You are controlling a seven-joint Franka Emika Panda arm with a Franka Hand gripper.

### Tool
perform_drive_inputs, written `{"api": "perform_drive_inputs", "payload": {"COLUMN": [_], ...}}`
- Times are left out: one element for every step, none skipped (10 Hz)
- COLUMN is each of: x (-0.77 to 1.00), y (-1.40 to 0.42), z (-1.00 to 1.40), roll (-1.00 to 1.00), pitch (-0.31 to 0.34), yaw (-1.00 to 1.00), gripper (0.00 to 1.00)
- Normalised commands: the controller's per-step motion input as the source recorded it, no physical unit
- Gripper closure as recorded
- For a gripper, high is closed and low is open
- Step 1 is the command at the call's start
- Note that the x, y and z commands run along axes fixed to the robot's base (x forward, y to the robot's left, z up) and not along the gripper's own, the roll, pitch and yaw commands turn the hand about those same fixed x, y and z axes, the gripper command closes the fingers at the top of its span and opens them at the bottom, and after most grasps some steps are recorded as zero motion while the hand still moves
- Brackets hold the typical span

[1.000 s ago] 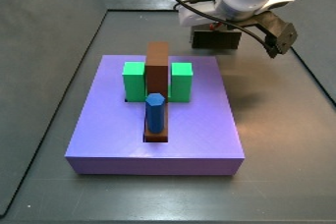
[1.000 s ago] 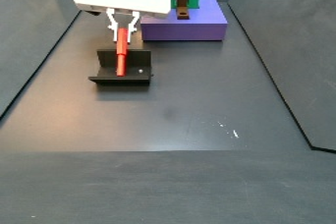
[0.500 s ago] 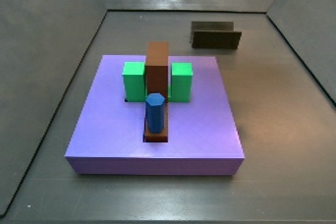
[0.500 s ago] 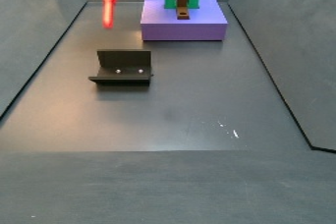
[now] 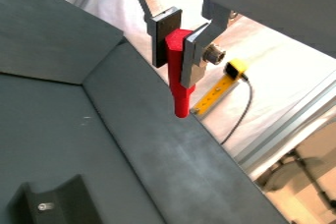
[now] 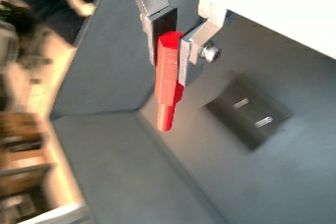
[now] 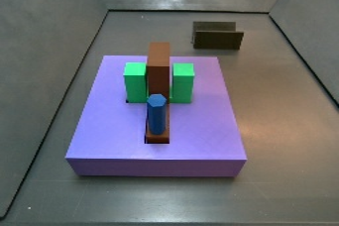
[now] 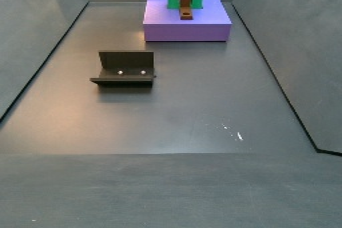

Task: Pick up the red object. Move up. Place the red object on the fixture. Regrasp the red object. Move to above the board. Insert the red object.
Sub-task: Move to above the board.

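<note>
Both side views look down, opposite ends—share board [image 7: 159, 111] & fixture [image 8: 124, 69]; wrist cams close on fingers [image 5: 167, 24], probably high.

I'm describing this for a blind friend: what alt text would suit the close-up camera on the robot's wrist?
The hand grips a red object by its top between two silver fingers, the peg hanging down above a dark grey floor and wall edge.

Hand [image 5: 183, 41] raised clear of floor, fingers clamping red object [image 5: 179, 76].
</note>
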Motion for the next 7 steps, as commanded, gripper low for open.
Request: {"api": "perform_drive_inputs", "payload": {"x": [-0.98, -1.1, -1.1, -1.1, -0.75, -0.37, -0.25], "y": [-1.4, -1.4, -1.4, -1.4, -0.96, -0.43, -0.28], "z": [0.28, 0.31, 0.29, 0.3, 0.2, 0.08, 0.05], "roll": [-1.0, -1.0, -1.0, -1.0, -1.0, -1.0, -1.0], "pitch": [0.149, 0.141, 0.149, 0.162, 0.177, 0.184, 0.185], "yaw": [-0.25, -0.23, -0.23, -0.22, -0.2, -0.18, -0.17], "gripper": [1.0, 1.0, 1.0, 1.0, 1.0, 1.0, 1.0]}}
